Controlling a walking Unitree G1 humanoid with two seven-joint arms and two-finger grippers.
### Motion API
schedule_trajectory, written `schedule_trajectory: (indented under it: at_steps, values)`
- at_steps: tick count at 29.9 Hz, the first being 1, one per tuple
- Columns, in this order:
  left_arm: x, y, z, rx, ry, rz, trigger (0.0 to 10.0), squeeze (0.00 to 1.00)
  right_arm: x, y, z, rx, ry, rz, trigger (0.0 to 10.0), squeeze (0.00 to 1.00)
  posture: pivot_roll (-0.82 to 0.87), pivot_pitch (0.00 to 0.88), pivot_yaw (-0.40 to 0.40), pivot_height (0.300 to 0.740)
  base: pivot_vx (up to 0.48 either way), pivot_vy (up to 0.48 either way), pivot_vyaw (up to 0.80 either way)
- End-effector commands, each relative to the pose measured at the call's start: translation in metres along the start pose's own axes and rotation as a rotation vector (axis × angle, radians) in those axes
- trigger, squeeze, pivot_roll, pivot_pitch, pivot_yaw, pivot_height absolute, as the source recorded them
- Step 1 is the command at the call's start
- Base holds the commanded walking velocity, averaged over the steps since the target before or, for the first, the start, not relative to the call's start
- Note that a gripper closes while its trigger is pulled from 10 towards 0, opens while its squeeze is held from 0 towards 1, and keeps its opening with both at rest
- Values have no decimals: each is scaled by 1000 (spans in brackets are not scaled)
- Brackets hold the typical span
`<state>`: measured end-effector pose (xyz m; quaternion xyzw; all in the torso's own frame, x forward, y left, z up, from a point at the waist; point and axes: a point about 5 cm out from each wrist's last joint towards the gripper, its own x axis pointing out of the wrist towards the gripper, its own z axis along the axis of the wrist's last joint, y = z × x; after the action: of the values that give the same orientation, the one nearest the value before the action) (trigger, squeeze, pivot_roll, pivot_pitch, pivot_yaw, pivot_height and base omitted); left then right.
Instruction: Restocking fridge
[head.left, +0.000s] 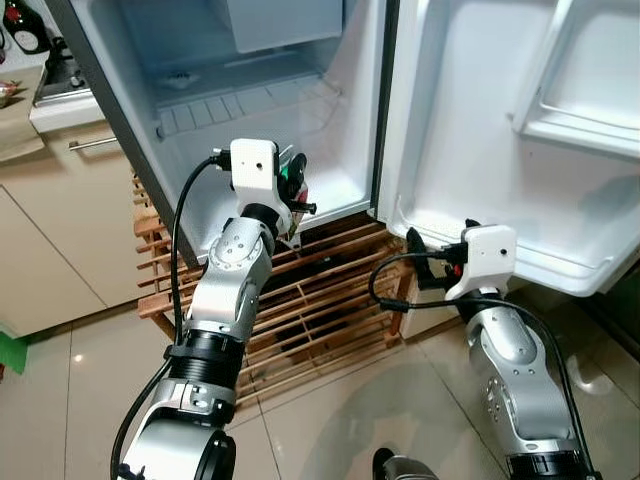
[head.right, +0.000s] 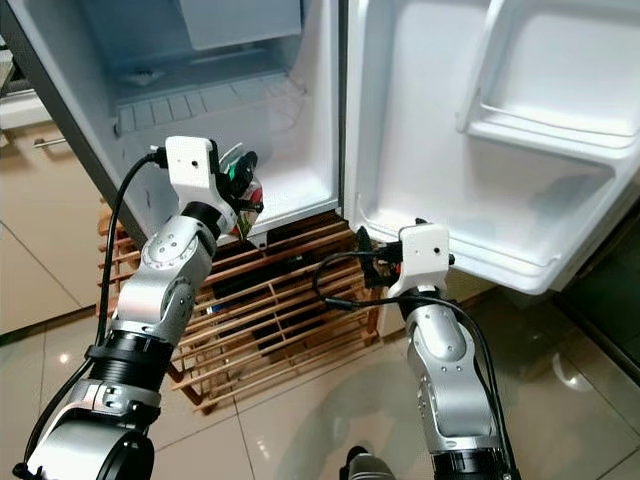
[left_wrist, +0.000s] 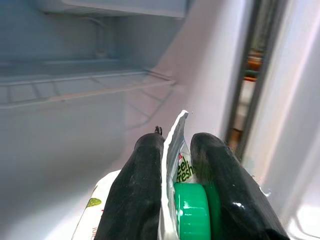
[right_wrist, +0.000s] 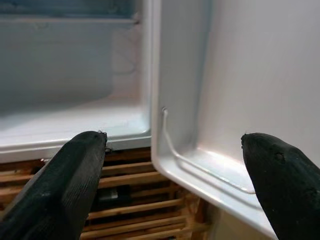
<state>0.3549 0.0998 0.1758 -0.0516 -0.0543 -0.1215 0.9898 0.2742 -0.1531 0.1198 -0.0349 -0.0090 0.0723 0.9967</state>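
The small fridge (head.left: 340, 150) stands open, its white inside bare. My left gripper (head.left: 296, 186) is at the front of its lower compartment, shut on a white pouch (left_wrist: 176, 150) with a green screw cap (left_wrist: 192, 212); the pouch's top edge pokes up between the black fingers (left_wrist: 137, 190). The pouch hangs just above the fridge floor (left_wrist: 60, 150), near the right inner wall. My right gripper (right_wrist: 175, 137) stands open and holds nothing, low by the bottom corner of the open door (head.left: 480, 120), where the door meets the cabinet.
A wire shelf (head.left: 230, 105) crosses the fridge above the left gripper. The door's lower bin (head.left: 560, 262) juts out at the right. A wooden slatted rack (head.left: 320, 300) carries the fridge. A counter with a dark bottle (head.left: 25, 25) is at far left. The floor is tiled (head.left: 340, 410).
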Motion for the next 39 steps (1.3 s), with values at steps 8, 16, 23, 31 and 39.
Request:
schedule_trajectory:
  at_steps: [8, 16, 23, 31, 39]
  values:
    - [0, 4, 9, -45, -70, 20, 10000, 0, -1, 2, 8, -16, -27, 29, 10000, 98, -120, 0, 77, 740, 204, 0, 0]
    - [1, 7, 8, -55, -69, 34, 10000, 0, -24, 16, 6, 8, 27, 279, 10000, 122, -118, 0, 74, 740, 450, 0, 0]
    - [4, 3, 7, -110, -68, 11, 10000, 0, -40, 10, -4, 46, 101, 303, 10000, 122, -134, 0, 76, 740, 446, 0, 0]
    - [6, 5, -4, -37, -10, 42, 10000, 0, -66, 17, -5, 149, 211, 463, 10000, 106, -158, 0, 87, 740, 221, 0, 0]
    - [8, 7, -35, -115, 139, 81, 10000, 0, -98, 14, -9, 192, 306, 506, 10000, 98, -209, 0, 100, 740, 0, 0, 0]
